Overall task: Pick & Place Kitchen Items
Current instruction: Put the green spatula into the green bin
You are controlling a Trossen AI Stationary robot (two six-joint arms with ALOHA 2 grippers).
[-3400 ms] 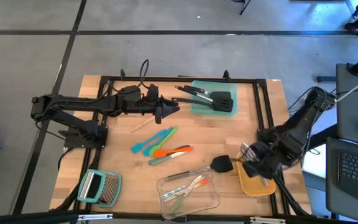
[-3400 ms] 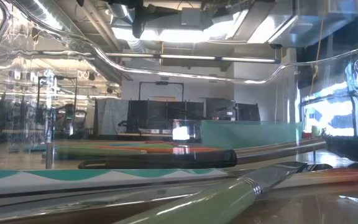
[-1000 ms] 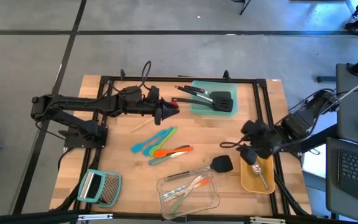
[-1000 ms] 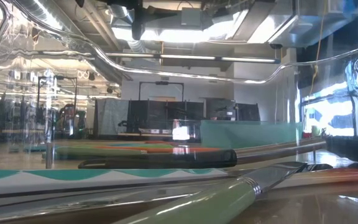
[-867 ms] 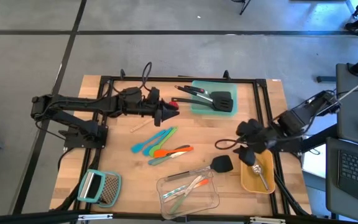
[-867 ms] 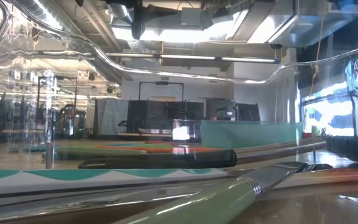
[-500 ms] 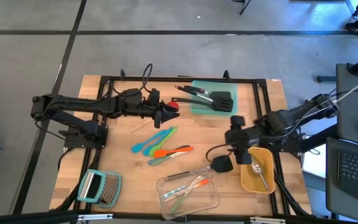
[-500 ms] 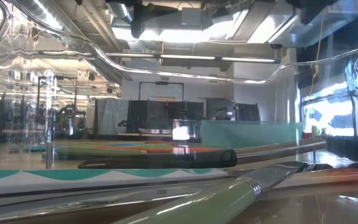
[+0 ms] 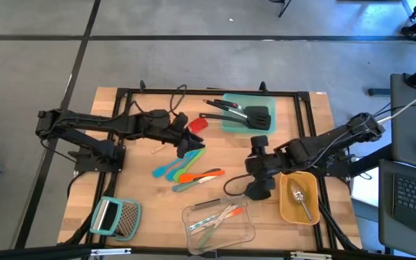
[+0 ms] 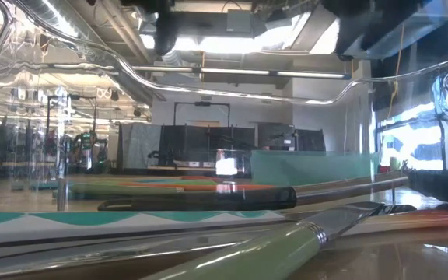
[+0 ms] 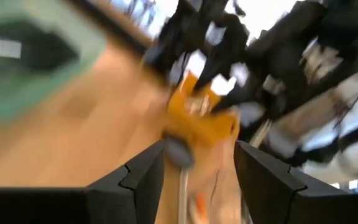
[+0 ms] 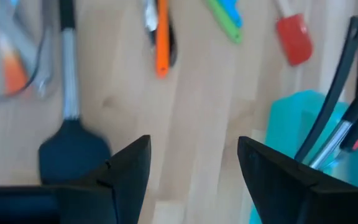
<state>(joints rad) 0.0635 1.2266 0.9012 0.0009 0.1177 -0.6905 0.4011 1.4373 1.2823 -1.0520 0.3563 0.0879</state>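
Kitchen items, hand utensils, spread over a wooden bench (image 9: pixel 128 180): one black spatula (image 9: pixel 257 189) with steel handle lies near the bench's middle right, its head just beside the yellow container (image 9: pixel 286 209); a silver spoon (image 9: pixel 299 196) rests inside that yellow container; two more black spatulas (image 9: pixel 255 118) lie in the teal container (image 9: pixel 229 124) at the far side; a red spatula (image 9: pixel 196 125) with wooden handle sits left of the teal container; slim teal, green and orange tools (image 9: pixel 186 170) cluster at mid-bench; further slim utensils (image 9: pixel 215 217) lie in the clear container (image 9: pixel 250 232) at the near edge. Right tool (image 9: pixel 258 175): hovers above the black spatula's head, fingers (image 12: pixel 128 163) spread wide, holding nothing. Left tool (image 9: pixel 185 139): reaches from the left past the red spatula, fingers (image 11: pixel 143 168) parted partway, nothing seen between them. Flat grater (image 9: pixel 114 218) with teal handle: near left corner.
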